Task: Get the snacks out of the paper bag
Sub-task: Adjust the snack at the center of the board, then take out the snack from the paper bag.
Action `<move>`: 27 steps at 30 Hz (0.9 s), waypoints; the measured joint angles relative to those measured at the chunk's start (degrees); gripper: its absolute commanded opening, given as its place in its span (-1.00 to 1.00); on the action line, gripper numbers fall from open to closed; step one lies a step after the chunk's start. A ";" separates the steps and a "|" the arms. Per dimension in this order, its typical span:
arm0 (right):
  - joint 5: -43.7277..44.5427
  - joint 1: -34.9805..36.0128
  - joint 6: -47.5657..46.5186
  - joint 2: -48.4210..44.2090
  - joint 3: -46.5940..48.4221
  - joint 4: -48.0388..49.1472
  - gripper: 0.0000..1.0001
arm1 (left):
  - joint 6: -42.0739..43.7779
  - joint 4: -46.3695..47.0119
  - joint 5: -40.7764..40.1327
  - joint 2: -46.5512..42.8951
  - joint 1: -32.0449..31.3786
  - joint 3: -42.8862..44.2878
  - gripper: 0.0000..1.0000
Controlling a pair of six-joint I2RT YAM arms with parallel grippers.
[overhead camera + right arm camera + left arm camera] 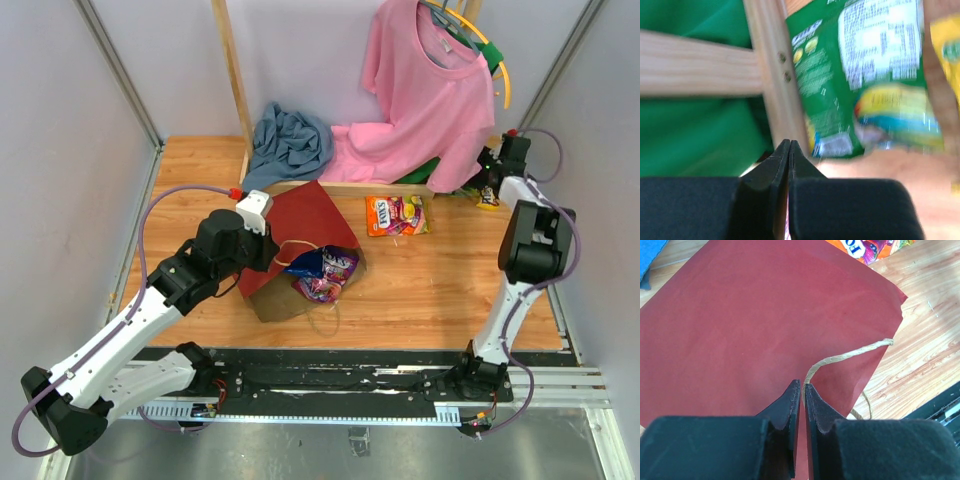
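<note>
While my left end effector (802, 385) is gripping the paper bag (300, 215) by its twine handle (850, 356), jaws clenched almost flat on the cord, the bag is lying on its side on the counter (450, 290). Its mouth is facing the middle of the counter. A blue packet (332, 262) and a purple packet (318, 289) are poking out of that mouth. An orange packet (397, 214) is lying well clear of the bag.

My right end effector (789, 143) is clenched on nothing I can see, hovering by a green packet (840, 75) at the far right. I'm judging that the handle wants only a slight, slow lift. That way the mouth is gaping without tipping packets back inside. The right arm is then free for drawing the blue one out. A jerk is risking the thin twine slipping.
</note>
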 measured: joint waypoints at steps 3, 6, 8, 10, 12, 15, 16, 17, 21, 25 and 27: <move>1.11 -0.50 2.75 -12.13 -11.34 2.49 -0.99 | -0.02 0.04 -0.02 0.00 0.00 0.00 -0.74; 3.06 -0.98 4.59 -22.77 -21.79 6.71 -0.99 | -0.02 0.02 -0.04 0.00 0.00 0.00 -0.74; 4.87 -1.14 5.77 -29.38 -29.86 9.29 -0.99 | 0.00 0.02 -0.09 0.00 0.00 0.00 -0.74; 6.60 -1.14 6.71 -34.62 -37.35 10.64 -0.97 | 0.00 0.04 -0.15 0.00 0.00 -0.02 -0.74; 8.33 -1.11 7.58 -40.41 -45.46 11.02 -0.87 | 0.00 0.07 -0.20 0.00 0.00 -0.02 -0.74; 11.17 0.04 7.61 -50.60 -55.47 10.47 -0.28 | 0.00 0.22 -0.28 0.00 0.00 -0.02 -0.75; 12.59 1.20 6.91 -55.06 -58.31 9.64 -0.17 | 0.00 0.33 -0.31 0.00 0.00 -0.02 -0.74; 14.25 3.28 5.97 -59.98 -60.50 8.39 -0.08 | 0.00 0.44 -0.33 -0.02 0.00 -0.02 -0.74; 20.79 14.80 2.60 -77.20 -65.05 4.68 0.19 | 0.07 0.50 -1.05 -0.17 0.00 -0.02 -0.74; 27.80 29.94 1.44 -92.70 -69.64 0.83 0.22 | 0.33 0.50 -1.88 -0.44 0.00 -0.02 -0.75; 31.34 37.88 2.05 -96.04 -71.12 -0.66 0.23 | 0.52 0.50 -2.21 -0.46 0.00 -0.04 -0.75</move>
